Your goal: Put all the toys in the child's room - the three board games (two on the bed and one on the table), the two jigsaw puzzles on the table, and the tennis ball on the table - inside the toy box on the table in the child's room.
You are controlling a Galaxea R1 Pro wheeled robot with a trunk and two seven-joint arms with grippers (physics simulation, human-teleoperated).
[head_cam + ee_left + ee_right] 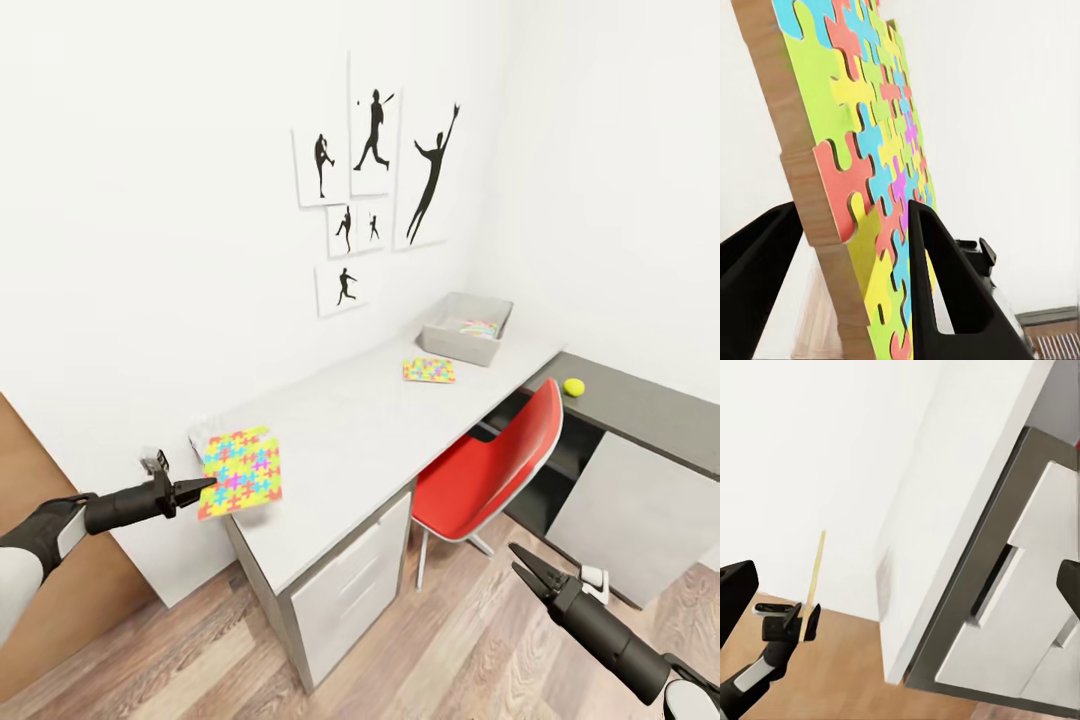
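My left gripper (200, 489) is shut on the edge of a multicoloured jigsaw puzzle (240, 472), held tilted in the air at the near end of the table (340, 440). In the left wrist view the puzzle (862, 112) stands between both fingers (945, 285). A second jigsaw puzzle (429, 370) lies flat on the pale top, just in front of the toy box (495, 345), which has a colourful board game inside. The tennis ball (573, 386) rests on the dark grey section. My right gripper (525, 565) hangs open, up in front of the table. The bed and the other board games are out of view.
A red chair (490, 470) stands tucked at the desk between the drawer unit (345, 590) and the dark section's cabinet (630, 510). Baseball silhouette pictures (375, 190) hang on the white wall. Wood-plank floor (450, 650) lies in front.
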